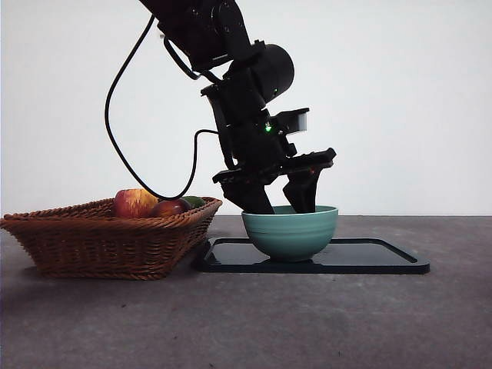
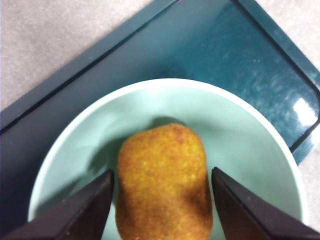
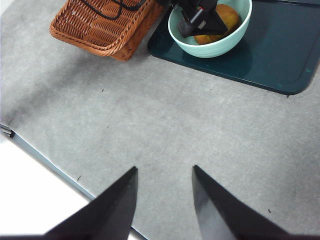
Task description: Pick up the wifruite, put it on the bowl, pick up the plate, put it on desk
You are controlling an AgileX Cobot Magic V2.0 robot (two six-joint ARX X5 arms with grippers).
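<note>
Left gripper (image 2: 162, 200), jaws released w/ wifruite (image 2: 162, 185) lying between them in bowl (image 1: 290, 231), should lift straight toward 12 o'clock, w/o nudging fruit; right gripper (image 3: 162, 200) waits, jaws apart.

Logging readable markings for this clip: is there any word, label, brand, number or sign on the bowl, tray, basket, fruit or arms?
None can be read: the bowl, tray, basket, wifruite and left gripper show no text. Only a green light glows on the arm.
</note>
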